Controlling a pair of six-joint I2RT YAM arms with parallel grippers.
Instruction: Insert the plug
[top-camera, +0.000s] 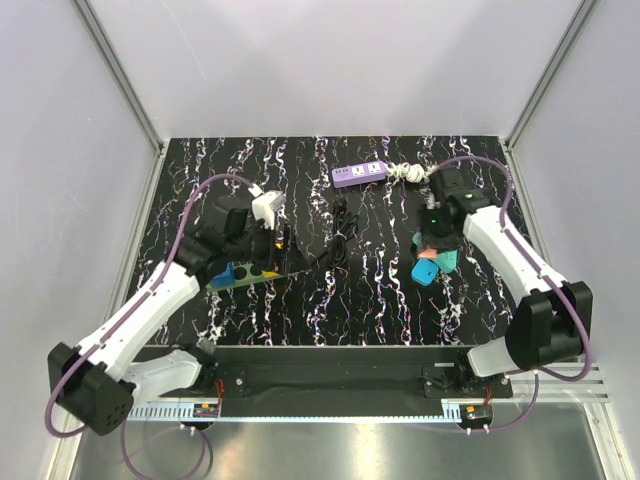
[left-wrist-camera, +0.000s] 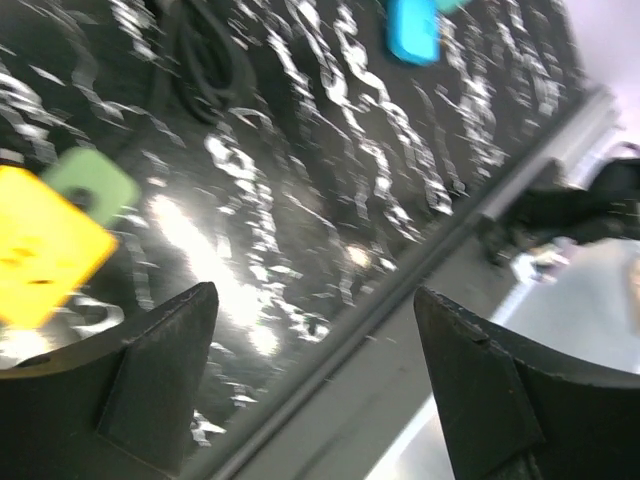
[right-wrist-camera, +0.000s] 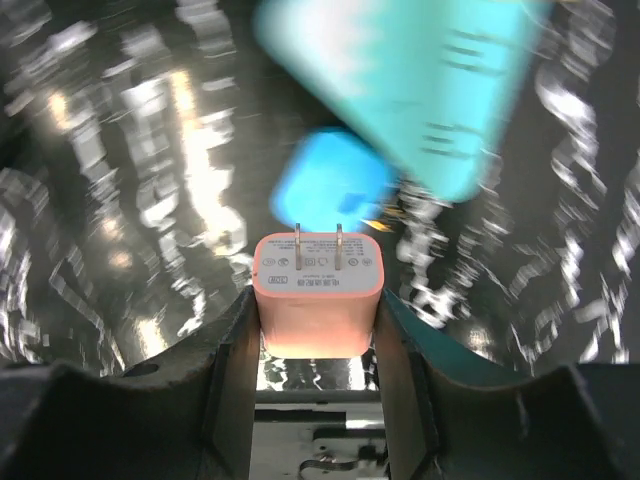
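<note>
Right gripper (right-wrist-camera: 318, 312) clamped on pink plug (right-wrist-camera: 318, 290), prongs (right-wrist-camera: 297, 240) pointing away

The table (top-camera: 380, 290) is glossy black with white marbling and mirrors the lights. The plug (right-wrist-camera: 318, 300) looks like smooth, matt pink plastic, with two shiny metal prongs (right-wrist-camera: 297, 245). The purple power strip (top-camera: 360, 174) is probably plastic too, though it shows small.

Desk (top-camera: 380, 300) is black marble-look with white veins. Purple power strip (top-camera: 360, 174) sits at the far middle, its white cord (top-camera: 405, 173) bunched just beside it. Loose black cable (top-camera: 342, 235) lies near the centre. Blue block (top-camera: 426, 272) and teal block (top-camera: 446, 261) are on the right, yellow block (left-wrist-camera: 40, 255) and green block (left-wrist-camera: 90, 185) on the left.
</note>
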